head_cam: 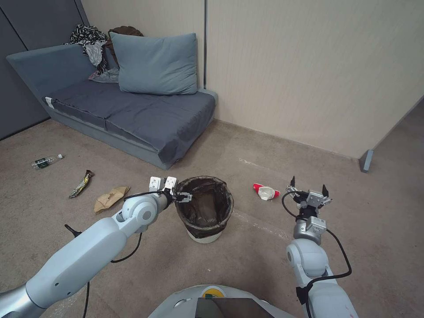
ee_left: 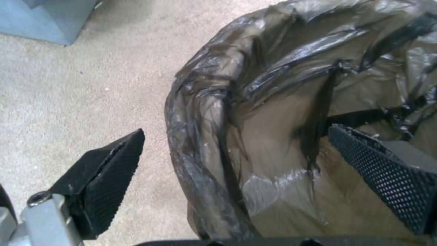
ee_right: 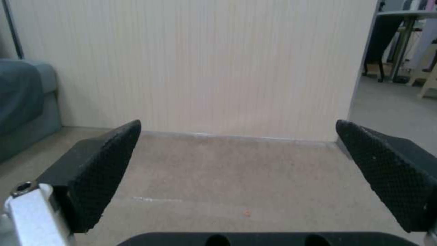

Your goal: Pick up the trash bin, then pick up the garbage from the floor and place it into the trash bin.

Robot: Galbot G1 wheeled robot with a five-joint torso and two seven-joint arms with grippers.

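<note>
From the head camera, the small round white plastic trash bin [head_cam: 204,211], lined with a dark brown-black bag folded over its rim, stands on the beige carpet [head_cam: 247,265] in front of the grey-blue sofa [head_cam: 132,110]; the left gripper [head_cam: 182,196] sits at the bin's rim on the robot's left side; the right gripper [head_cam: 308,189] hangs above bare carpet to the right, well apart from the bin, its fingers spread; a crumpled red-and-white cup [head_cam: 266,191] lies between bin and right gripper; left of the bin lie a brown paper bag [head_cam: 110,198], a gold snack wrapper [head_cam: 81,183] and, farther off, a small clear bottle with a green label [head_cam: 46,161].

In the left wrist view the left gripper [ee_left: 237,153] is spread, one black textured finger [ee_left: 107,181] outside the bagged rim [ee_left: 200,112] over carpet, the other inside the bin; neither pad visibly presses the bag.

In the right wrist view the right gripper [ee_right: 239,150] stands wide apart, holding nothing, facing the pale panelled wall [ee_right: 205,61] over carpet.
</note>
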